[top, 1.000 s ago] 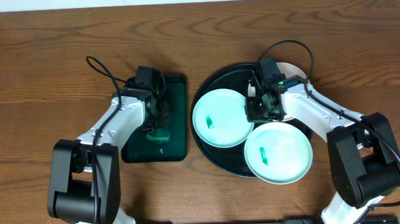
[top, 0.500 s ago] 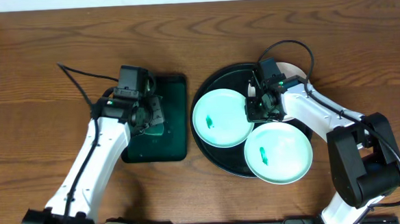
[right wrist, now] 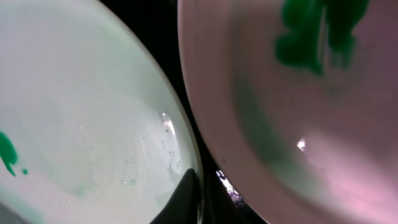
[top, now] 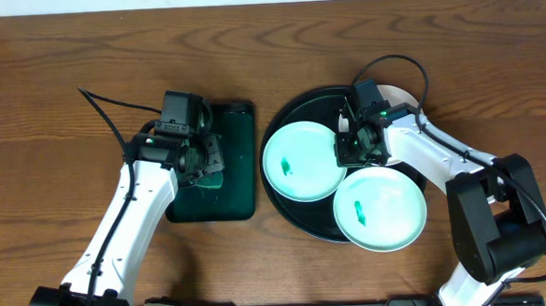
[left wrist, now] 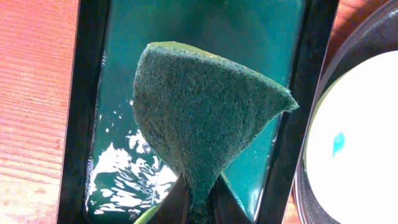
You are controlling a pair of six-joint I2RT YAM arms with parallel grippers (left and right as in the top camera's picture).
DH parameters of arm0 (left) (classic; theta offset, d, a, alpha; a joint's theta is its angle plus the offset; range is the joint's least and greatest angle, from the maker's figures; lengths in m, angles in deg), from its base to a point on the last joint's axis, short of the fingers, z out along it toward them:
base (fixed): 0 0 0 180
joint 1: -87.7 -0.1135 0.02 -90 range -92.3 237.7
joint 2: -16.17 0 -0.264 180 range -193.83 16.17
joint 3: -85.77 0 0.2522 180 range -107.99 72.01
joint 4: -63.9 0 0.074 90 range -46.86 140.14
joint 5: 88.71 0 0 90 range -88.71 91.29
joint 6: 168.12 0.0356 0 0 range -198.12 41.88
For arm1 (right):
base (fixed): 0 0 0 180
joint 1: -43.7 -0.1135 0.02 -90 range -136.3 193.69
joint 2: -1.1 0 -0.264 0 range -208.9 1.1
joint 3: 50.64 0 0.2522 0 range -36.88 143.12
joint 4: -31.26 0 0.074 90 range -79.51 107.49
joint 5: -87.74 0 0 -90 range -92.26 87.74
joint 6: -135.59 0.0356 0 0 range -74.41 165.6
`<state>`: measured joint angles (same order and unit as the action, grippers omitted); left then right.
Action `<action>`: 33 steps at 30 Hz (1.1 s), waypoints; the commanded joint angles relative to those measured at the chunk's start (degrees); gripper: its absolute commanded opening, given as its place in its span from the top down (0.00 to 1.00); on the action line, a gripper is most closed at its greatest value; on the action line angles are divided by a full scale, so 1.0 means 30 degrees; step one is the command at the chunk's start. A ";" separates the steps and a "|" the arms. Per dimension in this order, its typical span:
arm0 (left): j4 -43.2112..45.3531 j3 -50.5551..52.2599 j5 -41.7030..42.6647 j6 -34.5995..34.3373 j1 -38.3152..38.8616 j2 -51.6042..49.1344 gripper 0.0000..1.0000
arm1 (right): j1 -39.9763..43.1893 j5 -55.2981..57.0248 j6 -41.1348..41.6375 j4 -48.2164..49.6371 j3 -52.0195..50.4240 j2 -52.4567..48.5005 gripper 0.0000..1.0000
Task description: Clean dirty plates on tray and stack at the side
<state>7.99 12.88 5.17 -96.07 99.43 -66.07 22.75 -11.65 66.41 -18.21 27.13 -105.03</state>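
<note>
Little looks done: all three plates lie on the black tray (top: 288, 117), and none is stacked on the bench (top: 64, 89) beside it. The left plate (top: 299, 162) and the near plate (top: 381, 208) each carry a green smear. The third plate (top: 403, 95), at the tray's far right, is mostly hidden under the right arm, but it carries a green smear too. The left pincer (left wrist: 199, 205) is clamped on a folded green sponge (left wrist: 199, 124), held over the wet green tray (top: 237, 188), apart from any plate; wiping and stacking are all to come, I judge. The right pincer (top: 360, 147) sits low between the plates. Its wrist view shows one dark fingertip (right wrist: 185, 193) by a rim, and it is shut, but I cannot tell whether it is gripping.
</note>
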 commanded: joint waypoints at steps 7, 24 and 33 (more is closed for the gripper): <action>-0.0015 -0.0240 -0.0328 0.0109 -0.0022 0.0029 0.93 | -0.0430 0.0051 0.0051 0.0058 -0.0117 -0.0131 0.82; -0.0022 -0.0240 -0.0328 0.0109 -0.0022 -0.0022 0.93 | -0.0430 0.0794 0.0066 0.0415 -0.0226 -0.0131 0.85; -0.0007 -0.0240 -0.0328 0.0109 -0.0022 -0.0022 0.93 | -0.0408 0.0903 0.0510 0.0109 -0.0233 -0.0124 0.99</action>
<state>7.99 12.88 5.17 -96.07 99.43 -66.07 21.70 -9.29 67.09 -17.36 27.00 -105.03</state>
